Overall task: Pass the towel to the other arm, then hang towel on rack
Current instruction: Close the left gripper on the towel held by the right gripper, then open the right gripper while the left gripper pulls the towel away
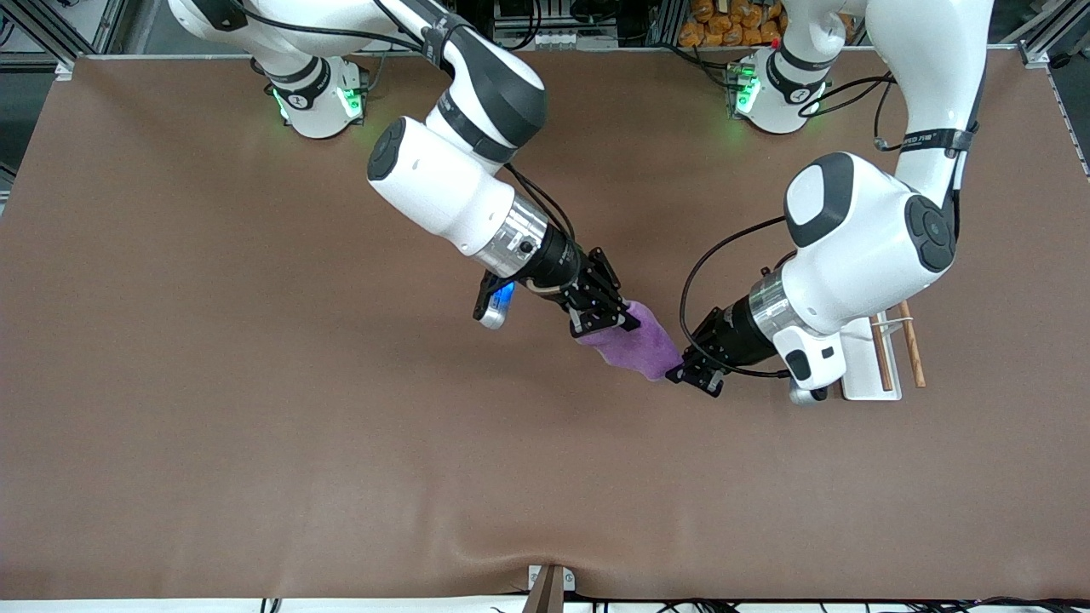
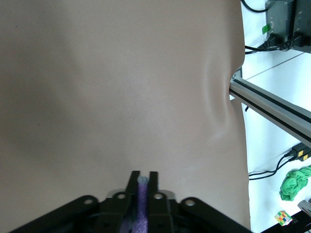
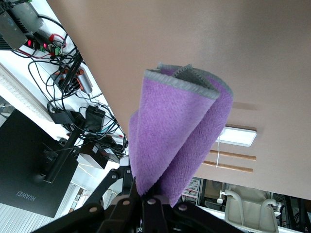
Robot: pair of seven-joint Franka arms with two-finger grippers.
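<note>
The purple towel (image 1: 637, 345) hangs in the air between my two grippers, above the middle of the brown table. My right gripper (image 1: 606, 326), on the arm with the blue-lit wrist box, is shut on one end of the towel (image 3: 175, 131), which fans out from its fingers (image 3: 146, 194). My left gripper (image 1: 683, 371), on the plain white arm, is shut on the other end; a thin purple fold (image 2: 142, 204) is pinched between its fingers (image 2: 144, 177). The rack (image 1: 862, 368) stands beside the left arm's wrist, toward the left arm's end of the table, and shows in the right wrist view (image 3: 238, 136).
The rack's two wooden rods (image 1: 883, 356) lie partly under the left arm's wrist. A metal mount (image 1: 549, 586) sits at the table's near edge. Off the table, a green cloth (image 2: 294, 184) and a small coloured cube (image 2: 283, 218) lie on the floor.
</note>
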